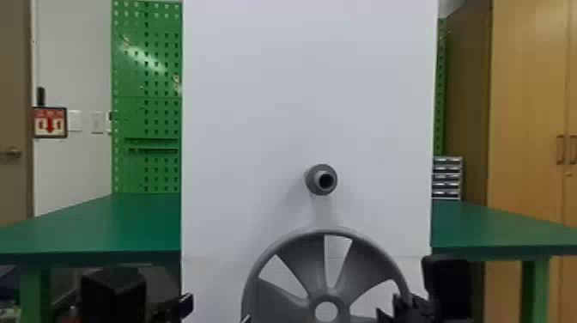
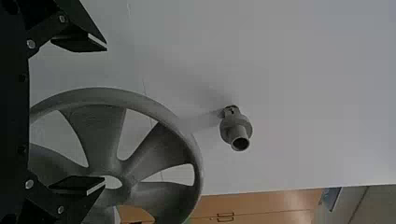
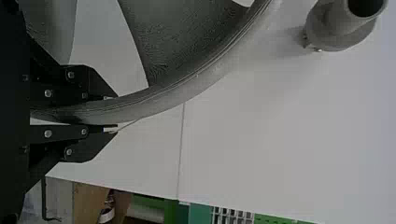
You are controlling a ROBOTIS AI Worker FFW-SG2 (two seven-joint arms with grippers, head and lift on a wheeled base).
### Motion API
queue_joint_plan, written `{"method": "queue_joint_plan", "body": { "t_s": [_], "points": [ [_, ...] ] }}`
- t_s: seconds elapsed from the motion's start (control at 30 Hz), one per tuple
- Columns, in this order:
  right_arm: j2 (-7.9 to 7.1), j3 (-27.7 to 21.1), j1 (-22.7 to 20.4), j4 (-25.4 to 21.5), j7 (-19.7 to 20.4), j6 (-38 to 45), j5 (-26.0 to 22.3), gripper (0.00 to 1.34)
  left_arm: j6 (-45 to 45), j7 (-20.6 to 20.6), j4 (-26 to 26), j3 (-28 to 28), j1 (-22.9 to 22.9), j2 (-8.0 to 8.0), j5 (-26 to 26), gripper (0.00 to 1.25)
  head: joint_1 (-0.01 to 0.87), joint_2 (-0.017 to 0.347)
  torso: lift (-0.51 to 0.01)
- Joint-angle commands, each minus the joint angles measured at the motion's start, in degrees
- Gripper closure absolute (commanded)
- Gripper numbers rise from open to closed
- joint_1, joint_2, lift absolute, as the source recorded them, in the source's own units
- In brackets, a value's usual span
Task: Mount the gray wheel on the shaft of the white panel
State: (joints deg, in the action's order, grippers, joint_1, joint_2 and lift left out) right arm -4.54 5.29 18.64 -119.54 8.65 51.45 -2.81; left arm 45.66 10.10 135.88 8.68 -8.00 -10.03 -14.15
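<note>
Right jaws (image 3: 114, 113) grasp the wheel (image 1: 300, 263) near three o'clock, left jaws (image 2: 104, 114) released — lopsided support could tilt it, missing the shaft (image 1: 316, 179).

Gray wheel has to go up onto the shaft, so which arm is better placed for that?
Right, I'd say: the right hand grips the wheel, which sits below the shaft. The left hand is open and empty, so it would probably have to grasp first.

Wall (image 1: 73, 64): pale, hung with a sign (image 1: 50, 122), left
Pegboard (image 1: 161, 107): green, seen far, left
Table (image 1: 107, 223): green-topped, seen left and right
Cabinet (image 1: 528, 129): wooden, seen right
</note>
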Motion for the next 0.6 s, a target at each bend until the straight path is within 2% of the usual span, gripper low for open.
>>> {"method": "queue_joint_plan", "body": {
  "t_s": [0.0, 0.17, 0.43, 0.57],
  "points": [
    [-0.47, 0.6, 3.1, -1.7, -0.6, 2.3, -0.2, 1.24, 0.0, -0.1, 0.0, 0.0, 0.0, -0.07, 0.1, 0.26, 0.038, -0.013, -0.5],
    [-0.56, 0.8, 6.0, -3.2, -0.8, 5.2, -0.1, 1.24, 0.0, -0.3, 0.0, 0.2, 0.0, -0.16, 0.1, 0.26, 0.038, -0.013, -0.5],
    [0.41, 1.5, 11.7, -5.0, -0.8, 11.5, 0.5, 1.24, 0.1, -0.7, 0.0, 0.5, -0.2, -0.43, 0.3, 0.26, 0.038, -0.013, -0.5],
    [0.32, 1.9, 14.4, -5.3, -0.8, 13.8, 0.6, 1.24, 0.2, -0.9, 0.0, 0.7, -0.3, -0.43, 0.4, 0.26, 0.038, -0.013, -0.5]
  ]
}}
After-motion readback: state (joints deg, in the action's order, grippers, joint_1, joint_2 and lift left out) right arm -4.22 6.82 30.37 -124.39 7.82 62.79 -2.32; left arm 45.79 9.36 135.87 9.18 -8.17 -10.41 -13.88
